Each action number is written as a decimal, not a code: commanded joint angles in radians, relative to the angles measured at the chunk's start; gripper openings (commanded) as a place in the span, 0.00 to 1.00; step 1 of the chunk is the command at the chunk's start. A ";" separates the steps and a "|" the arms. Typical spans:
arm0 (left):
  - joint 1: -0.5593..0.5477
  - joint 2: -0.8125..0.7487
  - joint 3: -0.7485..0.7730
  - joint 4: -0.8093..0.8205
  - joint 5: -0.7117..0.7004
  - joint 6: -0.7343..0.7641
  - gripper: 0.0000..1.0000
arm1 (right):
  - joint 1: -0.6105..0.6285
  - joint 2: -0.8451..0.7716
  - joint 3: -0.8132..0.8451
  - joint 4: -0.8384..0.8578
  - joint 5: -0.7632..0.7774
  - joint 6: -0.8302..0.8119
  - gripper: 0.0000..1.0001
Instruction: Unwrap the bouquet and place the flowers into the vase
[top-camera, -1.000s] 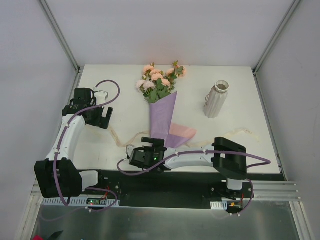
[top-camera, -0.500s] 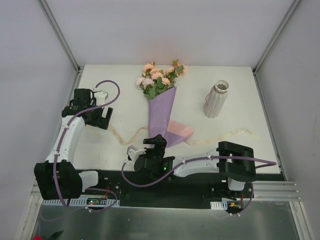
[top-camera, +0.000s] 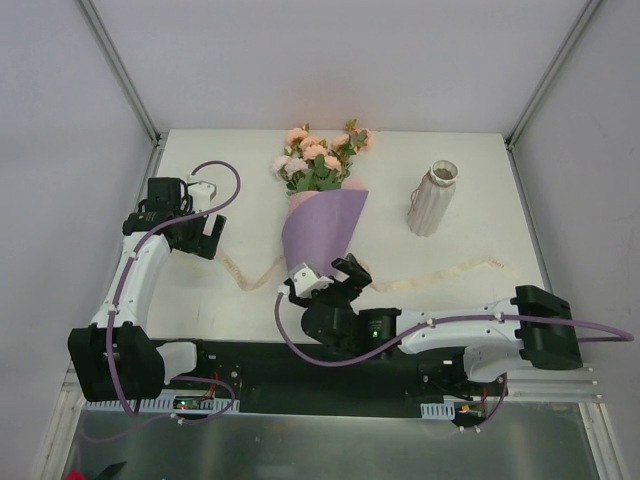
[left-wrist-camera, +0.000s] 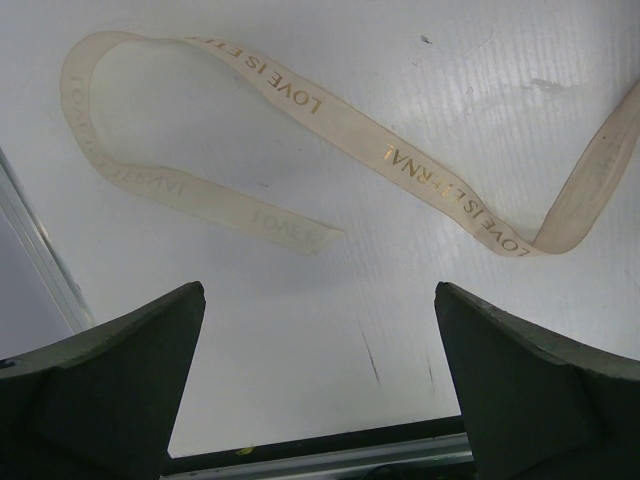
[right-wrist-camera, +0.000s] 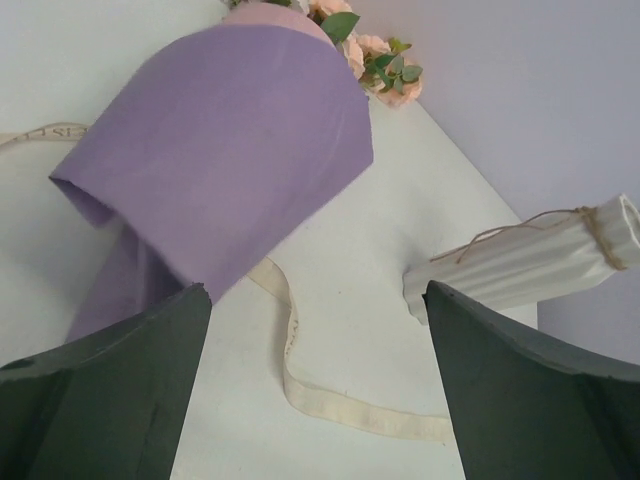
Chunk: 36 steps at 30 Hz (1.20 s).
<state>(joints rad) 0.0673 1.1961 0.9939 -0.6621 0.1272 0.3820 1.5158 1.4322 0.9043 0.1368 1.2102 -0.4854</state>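
Observation:
The bouquet lies mid-table, its purple paper (top-camera: 322, 226) puffed up into a wide hood with the stem end toward me. The flowers (top-camera: 320, 160), peach and pink roses with green leaves, stick out at the far end. The cream ribbon (top-camera: 440, 272) lies loose on the table, passing under the paper. The off-white ribbed vase (top-camera: 432, 198) stands at the right. My right gripper (top-camera: 328, 276) is open at the paper's near end, nothing between its fingers; in its wrist view the paper (right-wrist-camera: 220, 170) rises over its left finger. My left gripper (top-camera: 205, 238) is open over the ribbon's looped end (left-wrist-camera: 400, 160).
The table's black front rail (left-wrist-camera: 320, 445) runs along its near edge. Twine is tied round the vase's neck (right-wrist-camera: 590, 225). The enclosure's grey walls and metal corner posts (top-camera: 120, 70) close in the table at the back and sides.
My right arm has risen and its gripper tipped up under the bouquet's near end. The paper has spread from a narrow cone to a wide hood; pink paper now shows by the flowers.

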 joint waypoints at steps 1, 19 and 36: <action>0.009 -0.024 0.014 0.004 0.019 0.014 0.99 | 0.007 -0.053 -0.015 -0.224 -0.058 0.241 0.93; 0.009 -0.032 0.029 -0.004 0.011 0.023 0.99 | -0.121 0.088 0.206 -0.231 -0.062 0.255 0.96; 0.011 -0.027 0.046 -0.019 0.028 0.051 0.99 | -0.514 -0.163 -0.109 -0.622 -0.671 1.208 0.91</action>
<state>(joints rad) 0.0673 1.1870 1.0073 -0.6678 0.1287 0.4110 1.1088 1.4052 0.9615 -0.5285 0.7166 0.5247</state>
